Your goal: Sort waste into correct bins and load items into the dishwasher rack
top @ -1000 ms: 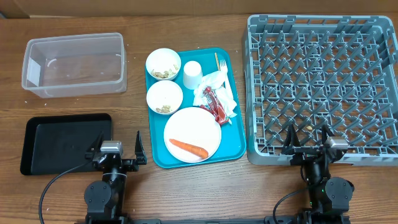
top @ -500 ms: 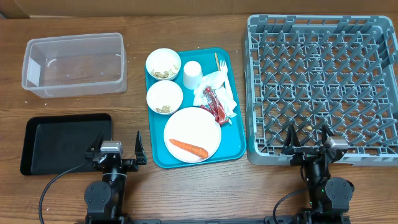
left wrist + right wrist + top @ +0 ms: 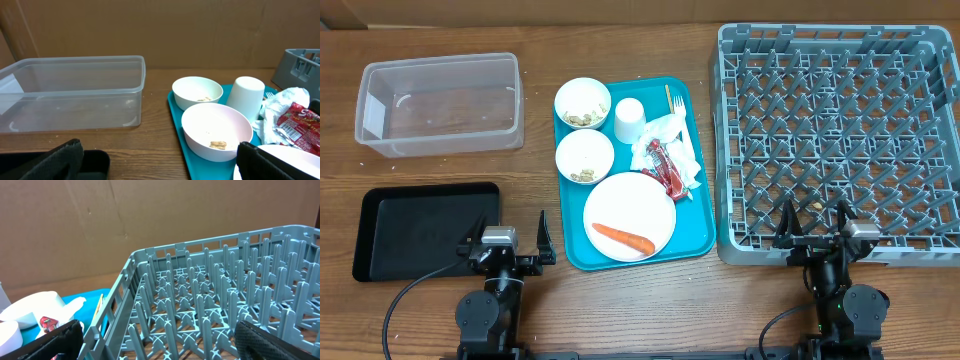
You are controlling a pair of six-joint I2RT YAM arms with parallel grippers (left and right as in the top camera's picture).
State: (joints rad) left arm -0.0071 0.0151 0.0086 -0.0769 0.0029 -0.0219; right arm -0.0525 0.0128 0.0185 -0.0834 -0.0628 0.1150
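Both grippers are gaping wide, empty: left gripper [image 3: 510, 230] at the shallow black rectangular tray [image 3: 410, 232], right gripper [image 3: 815, 220] at the square grey plastic rack [image 3: 840, 120].

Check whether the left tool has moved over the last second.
No. In the overhead view the left tool sits open at the same spot as before, by the right edge of the black tray.

Teal tray [image 3: 698, 225]. White plate [image 3: 625, 205], orange carrot [image 3: 622, 238]. White bowls [image 3: 583, 102], beige crumbs [image 3: 582, 118]. Red wrapper [image 3: 666, 170]. Grey rack [image 3: 840, 140]. Clear tub [image 3: 440, 103]. Black tray [image 3: 425, 228]. Brown woodgrain surface [image 3: 650, 310].
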